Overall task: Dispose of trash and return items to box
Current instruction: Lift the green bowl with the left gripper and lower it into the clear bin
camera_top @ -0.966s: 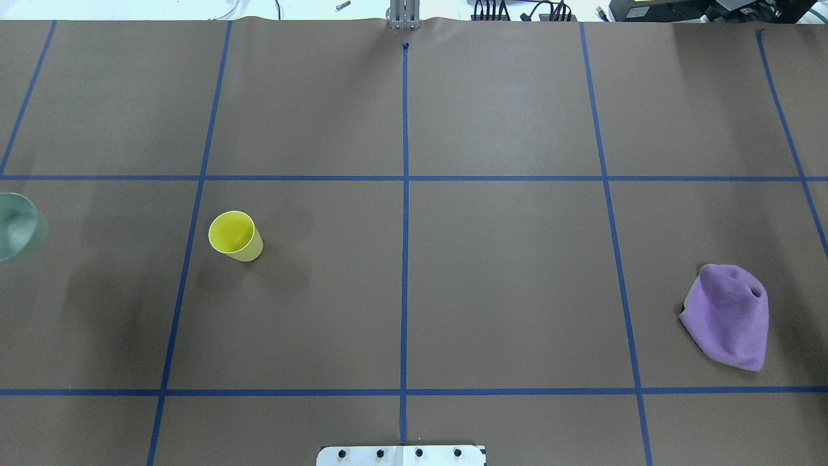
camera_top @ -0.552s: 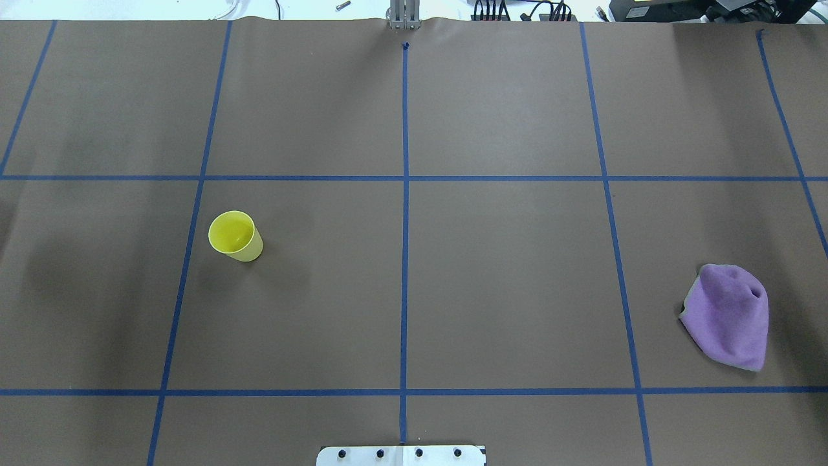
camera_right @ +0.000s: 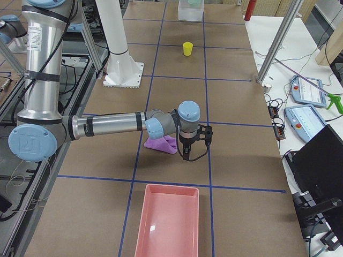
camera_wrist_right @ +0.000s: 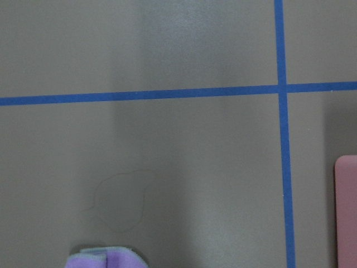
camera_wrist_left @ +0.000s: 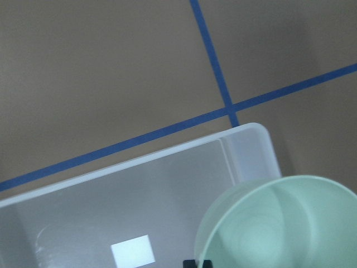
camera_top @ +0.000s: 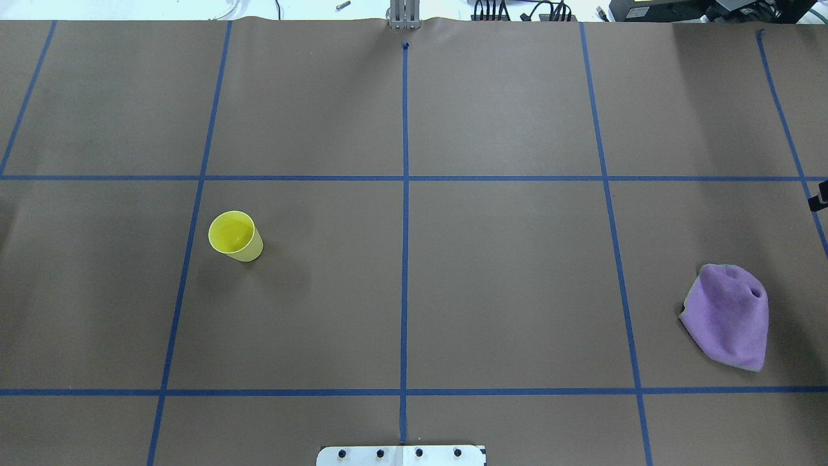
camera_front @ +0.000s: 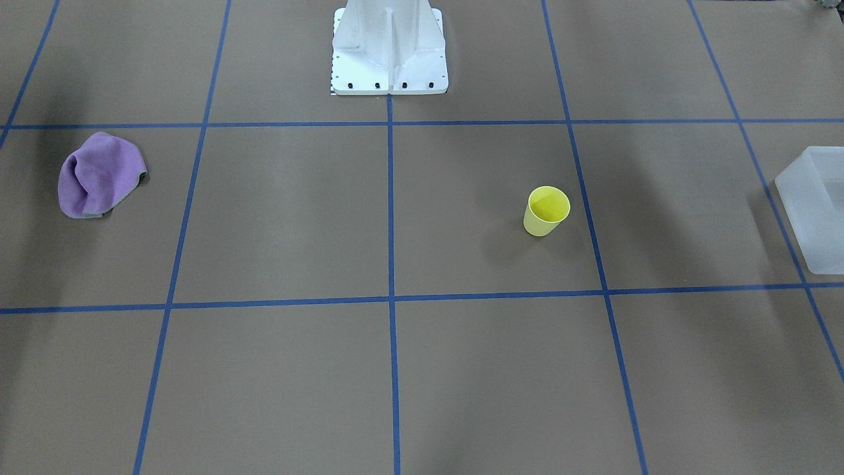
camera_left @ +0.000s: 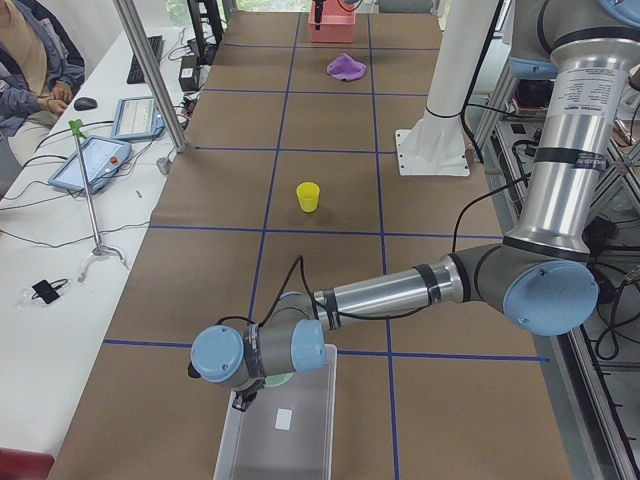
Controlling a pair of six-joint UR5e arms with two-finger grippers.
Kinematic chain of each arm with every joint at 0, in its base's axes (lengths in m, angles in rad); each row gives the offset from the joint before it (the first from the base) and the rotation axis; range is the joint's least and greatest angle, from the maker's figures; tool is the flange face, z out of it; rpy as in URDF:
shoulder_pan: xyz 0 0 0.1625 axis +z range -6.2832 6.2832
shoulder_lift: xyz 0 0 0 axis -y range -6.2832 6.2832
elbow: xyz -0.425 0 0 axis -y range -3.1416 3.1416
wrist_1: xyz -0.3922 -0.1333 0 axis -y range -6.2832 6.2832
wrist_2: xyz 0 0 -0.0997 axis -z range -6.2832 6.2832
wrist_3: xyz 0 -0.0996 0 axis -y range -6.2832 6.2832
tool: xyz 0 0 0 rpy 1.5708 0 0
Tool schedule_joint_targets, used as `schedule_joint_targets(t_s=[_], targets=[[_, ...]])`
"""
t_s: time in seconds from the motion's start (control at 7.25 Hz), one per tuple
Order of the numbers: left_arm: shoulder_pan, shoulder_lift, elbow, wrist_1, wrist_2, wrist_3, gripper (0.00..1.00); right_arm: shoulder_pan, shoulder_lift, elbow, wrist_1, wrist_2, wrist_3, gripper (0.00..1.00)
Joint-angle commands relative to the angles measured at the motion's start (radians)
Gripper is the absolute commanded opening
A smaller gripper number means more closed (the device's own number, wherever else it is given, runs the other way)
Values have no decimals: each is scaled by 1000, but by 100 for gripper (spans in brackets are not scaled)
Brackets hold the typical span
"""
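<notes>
Sticker (camera_wrist_left: 133,250) on the floor of the frosted bin (camera_wrist_left: 248,151) is white, too blurry to read. Sage-green bowl (camera_wrist_left: 279,223), at the overhead's left edge a second ago, now hangs over the bin's corner, left gripper (camera_left: 248,398) seemingly clamped on it. Yellow cup (camera_top: 235,236) hasn't budged, open table (camera_top: 517,291) all round. Right gripper (camera_right: 194,150) just beside purple cloth (camera_top: 728,316), wide open and empty.

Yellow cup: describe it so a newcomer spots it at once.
From the white robot base, look across the brown table toward the robot's left. The cup stands upright, alone in a blue-taped square. It is the only yellow thing: the cloth is purple, the box frosted white.
</notes>
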Motion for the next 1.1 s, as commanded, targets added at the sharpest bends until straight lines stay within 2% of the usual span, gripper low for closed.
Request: schedule_joint_targets(t_s=[0.0,0.28,0.69,0.83,0.97], targets=[[-4,-10,141,-137,5,2,0,-31,2,1,14,0,28,100],[-4,-15,196,-175,8,-20,0,-56,11,-3,26,-3,54,100],[3,-24,218,-177,8,-77,0,-120,18,-5,26,-6,65,100],[4,-45,207,-177,7,-128,49,-143,18,-2,28,0,89,100],[3,-65,174,-160,-2,-174,82,-169,18,3,29,0,113,100]])
